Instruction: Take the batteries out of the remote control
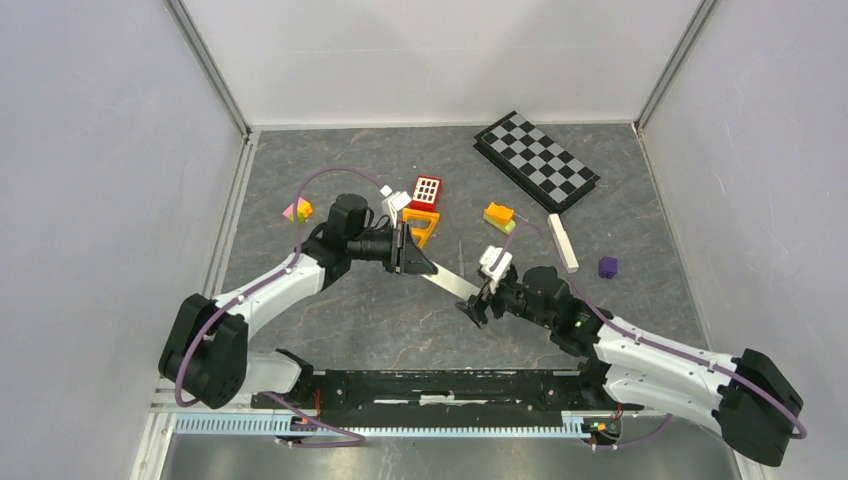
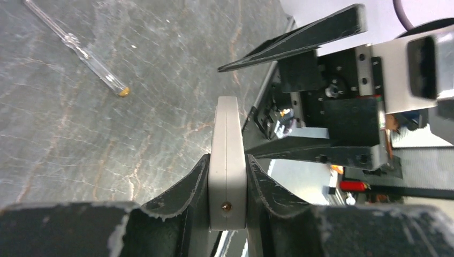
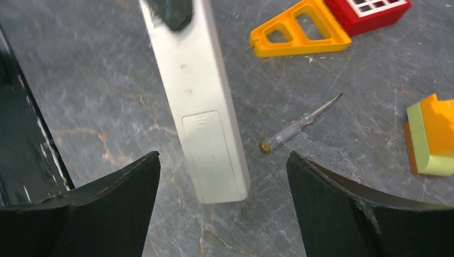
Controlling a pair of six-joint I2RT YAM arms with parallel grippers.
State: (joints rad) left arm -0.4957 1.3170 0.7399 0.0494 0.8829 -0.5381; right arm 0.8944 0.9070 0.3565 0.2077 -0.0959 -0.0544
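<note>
The white remote control (image 1: 447,283) hangs above the table between the two arms. My left gripper (image 1: 414,262) is shut on one end of it; in the left wrist view the remote (image 2: 227,139) stands edge-on, pinched between both fingers of the left gripper (image 2: 227,160). My right gripper (image 1: 479,304) is open. The remote's free end (image 3: 201,107) reaches in between the spread fingers of the right gripper (image 3: 222,182) without touching them. The rectangular battery cover (image 3: 210,147) on the remote's back is closed. The batteries are hidden.
A thin clear-handled screwdriver (image 3: 297,127) lies on the table beside the remote. A yellow frame (image 3: 297,29), a red window block (image 3: 369,10) and an orange-green block (image 3: 431,136) lie farther back. A checkerboard (image 1: 535,160), a white bar (image 1: 563,242) and a purple cube (image 1: 607,267) sit at the right.
</note>
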